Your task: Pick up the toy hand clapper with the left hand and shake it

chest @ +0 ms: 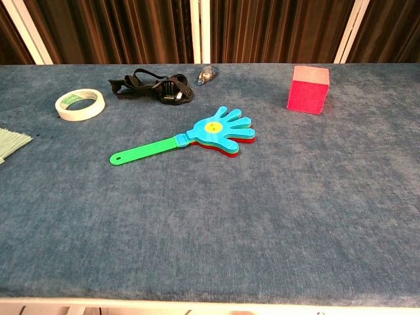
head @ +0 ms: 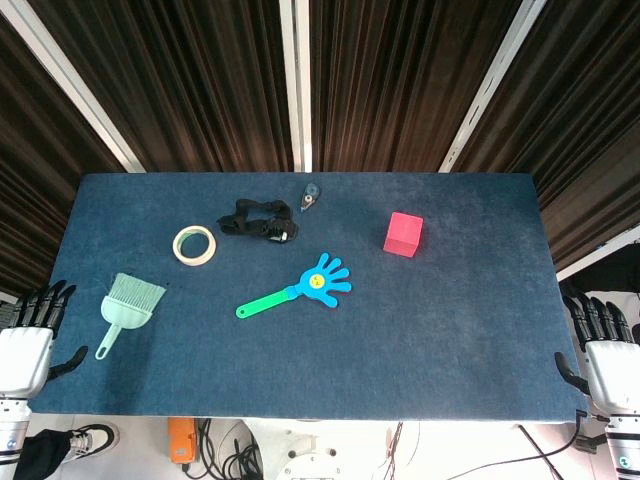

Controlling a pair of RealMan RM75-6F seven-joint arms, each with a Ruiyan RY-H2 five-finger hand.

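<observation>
The toy hand clapper (head: 300, 287) lies flat near the middle of the blue table (head: 400, 340); it has a blue hand-shaped head with a yellow face and a green handle pointing to the front left. The chest view shows the clapper (chest: 190, 138) with a red layer under the blue one. My left hand (head: 28, 340) hangs off the table's front left corner, fingers apart, holding nothing. Off the front right corner, my right hand (head: 605, 352) is likewise empty with fingers apart. Neither hand appears in the chest view.
A roll of tape (head: 194, 244) and a black strap (head: 258, 221) lie behind the clapper's handle. A small correction-tape dispenser (head: 311, 195) sits at the back. A red cube (head: 403, 234) stands to the right. A green hand brush (head: 128, 309) lies near my left hand.
</observation>
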